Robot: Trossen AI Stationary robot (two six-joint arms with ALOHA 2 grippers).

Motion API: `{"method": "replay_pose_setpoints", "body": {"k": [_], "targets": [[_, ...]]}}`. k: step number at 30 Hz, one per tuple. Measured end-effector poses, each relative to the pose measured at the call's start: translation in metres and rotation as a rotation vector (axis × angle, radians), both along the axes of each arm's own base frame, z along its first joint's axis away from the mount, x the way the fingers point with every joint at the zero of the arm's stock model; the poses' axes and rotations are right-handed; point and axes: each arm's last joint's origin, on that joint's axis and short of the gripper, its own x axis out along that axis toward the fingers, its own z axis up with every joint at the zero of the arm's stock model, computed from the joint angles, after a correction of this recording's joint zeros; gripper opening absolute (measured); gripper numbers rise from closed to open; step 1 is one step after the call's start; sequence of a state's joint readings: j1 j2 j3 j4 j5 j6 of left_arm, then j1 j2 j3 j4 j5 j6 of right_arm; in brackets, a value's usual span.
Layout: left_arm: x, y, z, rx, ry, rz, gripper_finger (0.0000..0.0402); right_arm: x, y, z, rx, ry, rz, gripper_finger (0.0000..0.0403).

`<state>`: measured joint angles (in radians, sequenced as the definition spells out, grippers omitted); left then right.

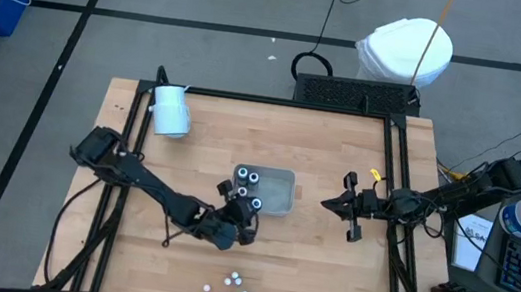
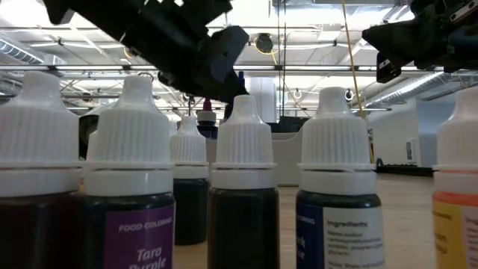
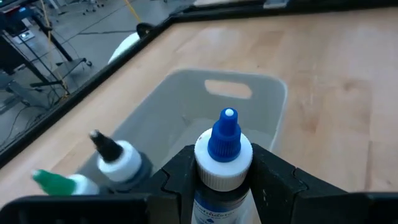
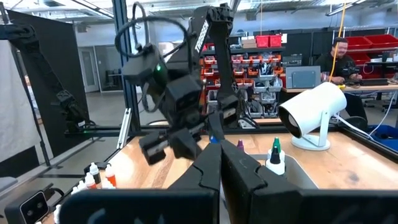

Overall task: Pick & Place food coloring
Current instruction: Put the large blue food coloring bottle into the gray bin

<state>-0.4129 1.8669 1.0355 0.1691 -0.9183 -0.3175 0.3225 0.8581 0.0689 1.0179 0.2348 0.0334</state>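
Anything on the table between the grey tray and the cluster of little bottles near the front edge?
Only the left gripper, shut on a blue-capped bottle over the tray. From there to the cluster the high view shows bare wood.

The right gripper is showing its dark jaws pressed together. Beyond, the black left arm is hanging over the wooden tabletop, near small capped bottles and a white cylindrical lamp.
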Motion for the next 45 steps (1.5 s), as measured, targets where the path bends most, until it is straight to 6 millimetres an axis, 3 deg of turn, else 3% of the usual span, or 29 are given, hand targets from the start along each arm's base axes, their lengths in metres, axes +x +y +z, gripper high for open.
{"method": "replay_pose_setpoints", "body": {"k": [8,45], "targets": [[0.0046,0.0007,-0.0093,-0.016,-0.034,0.034,0.0129,0.0,0.0,0.0001,0.0,-0.001,0.0,0.0],[0.0019,-0.0018,-0.0077,-0.053,-0.112,0.117,0.0129,0.0,0.0001,0.0001,-0.019,-0.003,-0.001,0.0]]}}
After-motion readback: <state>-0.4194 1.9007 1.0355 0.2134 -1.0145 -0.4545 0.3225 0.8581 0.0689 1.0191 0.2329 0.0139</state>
